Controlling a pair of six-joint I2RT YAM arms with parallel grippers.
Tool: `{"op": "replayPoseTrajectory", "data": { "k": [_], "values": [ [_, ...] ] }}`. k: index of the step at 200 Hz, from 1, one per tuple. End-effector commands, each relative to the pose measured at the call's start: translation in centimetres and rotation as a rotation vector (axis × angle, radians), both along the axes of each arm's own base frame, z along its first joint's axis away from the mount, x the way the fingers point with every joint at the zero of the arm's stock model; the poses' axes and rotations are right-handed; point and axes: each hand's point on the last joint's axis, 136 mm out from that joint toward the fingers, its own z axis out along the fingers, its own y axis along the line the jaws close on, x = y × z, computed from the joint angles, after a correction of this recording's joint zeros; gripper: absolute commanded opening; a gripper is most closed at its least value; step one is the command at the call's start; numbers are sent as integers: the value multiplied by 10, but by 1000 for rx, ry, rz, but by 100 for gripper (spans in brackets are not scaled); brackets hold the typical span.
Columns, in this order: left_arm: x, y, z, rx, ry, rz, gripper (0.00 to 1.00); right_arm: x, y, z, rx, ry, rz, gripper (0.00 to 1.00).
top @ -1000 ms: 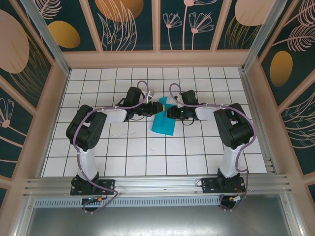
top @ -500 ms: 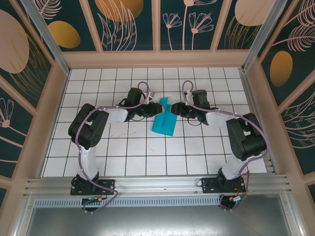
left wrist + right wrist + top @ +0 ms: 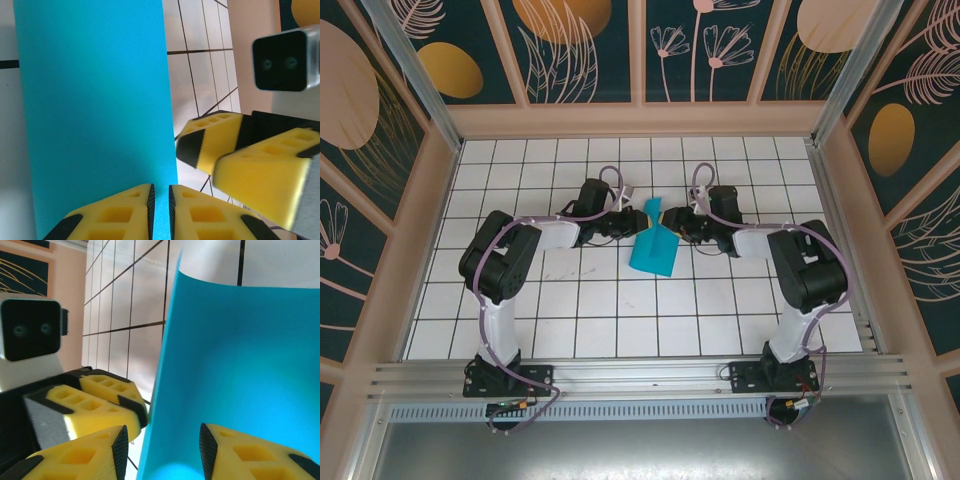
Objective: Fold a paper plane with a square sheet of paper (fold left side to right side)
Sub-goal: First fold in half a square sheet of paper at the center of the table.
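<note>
1. I am holding my left hand narrow. Its two yellow fingers are drawn almost together, leaving a thin slit, and the blue of the sheet of paper is showing through that slit. I cannot tell whether I am pinching the sheet or only touching it with the tips.
2. I am holding my right hand partly open, with its fingers well apart. The raised, curling edge of the sheet is standing in the gap between them.
3. Seen from above, the sheet is lying near the middle of the white tiled worktop, folded into a narrower shape. Its near end is lying flat, and its far end is lifting up just where my two hands are meeting.
4. My left arm and right arm are rising from their bases at the near edge and bending inward with the elbows out. The forearms are reaching toward each other, so the hands are facing almost tip to tip across the sheet's far end.
5. In my left wrist view, the right hand's yellow fingers are hanging just beside the sheet's edge, with that arm's camera above them.
</note>
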Motion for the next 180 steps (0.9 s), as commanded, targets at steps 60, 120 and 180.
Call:
{"op": "replayPoseTrajectory", "data": {
  "k": [60,120,180],
  "values": [
    [2,-3,2,-5,-22,-6,16,9,28,5,42,-2,46,31],
    [0,-1,11,-5,-43,-4,16,11,20,-8,-51,14,25,0],
    [6,26,27,156,-144,94,46,2,-14,-28,-255,33,-34,0]
  ]
}}
